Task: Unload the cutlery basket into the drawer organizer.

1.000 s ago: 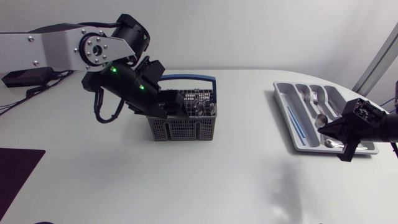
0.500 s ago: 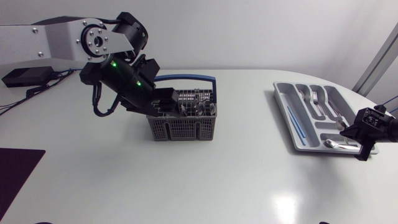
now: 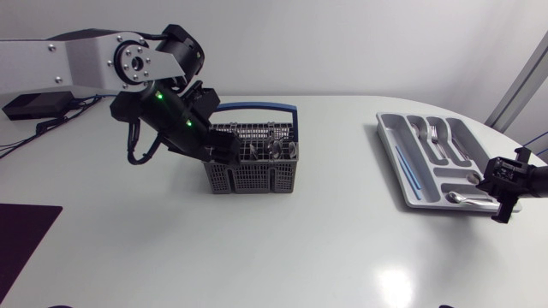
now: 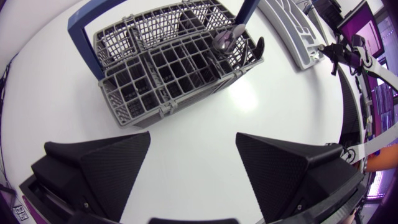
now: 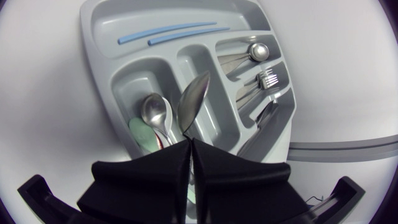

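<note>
The grey cutlery basket [image 3: 253, 175] with a blue handle [image 3: 257, 109] stands left of the table's middle, with a few metal pieces [image 3: 274, 151] still upright in it. My left gripper [image 3: 221, 147] hangs open at the basket's left side; in the left wrist view the basket [image 4: 163, 70] lies just ahead of the open left gripper [image 4: 193, 142]. The grey drawer organizer [image 3: 392, 147] lies at the right. My right gripper [image 3: 499, 185] is at its near right corner, shut on a spoon [image 5: 193, 99] held over the organizer [image 5: 93, 37].
The organizer holds two blue sticks [image 5: 168, 34], spoons [image 5: 155, 112], forks [image 5: 267, 79] and a green piece [image 5: 139, 133]. A dark mat [image 3: 21, 231] lies at the table's near left edge. Bare white tabletop stretches between basket and organizer.
My right gripper has drawn back to the right along the organizer's near end with the spoon. My left gripper has shifted a little left, off the basket's top.
</note>
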Robot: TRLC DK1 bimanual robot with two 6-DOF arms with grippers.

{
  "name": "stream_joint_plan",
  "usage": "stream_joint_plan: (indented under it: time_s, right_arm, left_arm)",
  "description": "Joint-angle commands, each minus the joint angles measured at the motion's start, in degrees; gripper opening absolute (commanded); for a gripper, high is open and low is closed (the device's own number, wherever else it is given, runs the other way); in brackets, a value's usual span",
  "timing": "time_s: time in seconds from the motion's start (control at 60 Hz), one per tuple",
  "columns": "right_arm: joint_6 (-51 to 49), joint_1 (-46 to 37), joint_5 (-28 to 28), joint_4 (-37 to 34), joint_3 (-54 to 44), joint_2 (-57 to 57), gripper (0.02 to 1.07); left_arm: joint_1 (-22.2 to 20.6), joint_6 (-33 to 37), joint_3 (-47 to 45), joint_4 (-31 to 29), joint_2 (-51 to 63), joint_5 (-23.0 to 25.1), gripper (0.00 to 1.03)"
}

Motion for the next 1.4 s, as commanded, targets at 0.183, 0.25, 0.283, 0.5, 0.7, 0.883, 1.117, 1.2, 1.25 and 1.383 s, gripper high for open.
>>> stream_joint_plan:
  time_s: [0.183, 0.25, 0.283, 0.5, 0.7, 0.883, 1.117, 1.2, 1.25, 1.383]
  right_arm:
    - [-2.5, -1.1, 1.5, 7.5, -3.6, 0.5, 0.47]
    - [-2.0, -1.1, 1.6, 7.5, -4.2, 0.1, 0.6]
    - [-1.9, -1.1, 1.6, 7.5, -4.4, -0.1, 0.63]
    - [2.1, -1.1, 2.0, 7.1, -5.0, -1.5, 0.75]
    - [5.3, -1.1, 2.0, 6.4, -7.2, -4.9, 0.75]
    - [8.5, 0.7, 1.9, 5.8, -11.1, -10.2, 0.75]
    - [14.8, 5.0, 1.9, 3.6, -14.0, -15.8, 0.75]
    - [16.8, 6.8, 1.9, 3.2, -15.2, -18.1, 0.77]
    - [18.1, 7.9, 1.9, 3.1, -16.0, -19.4, 0.78]
    - [21.4, 11.2, 1.9, 0.2, -17.6, -24.0, 0.78]
  left_arm:
    - [-0.1, 3.0, -1.8, 0.1, -0.7, -1.0, 0.96]
    - [-0.1, 3.4, -1.3, 0.0, -0.9, -1.1, 0.96]
    - [0.0, 3.5, -1.1, 0.1, -0.9, -1.1, 0.96]
    - [-0.9, -4.7, 2.1, -0.3, -0.4, -1.0, 0.93]
    - [-3.2, -12.5, 3.3, 0.0, 0.1, -1.0, 0.93]
    - [-3.3, -18.4, 5.4, 0.3, 2.3, -0.9, 0.93]
    - [-2.9, -22.2, 6.7, 1.8, 5.1, -0.6, 0.93]
    - [-2.7, -22.8, 7.6, 2.0, 6.4, -0.4, 0.91]
    - [-2.6, -22.8, 8.2, 2.2, 7.1, -0.4, 0.89]
    - [-2.2, -22.8, 9.7, 3.0, 8.8, -0.2, 0.85]
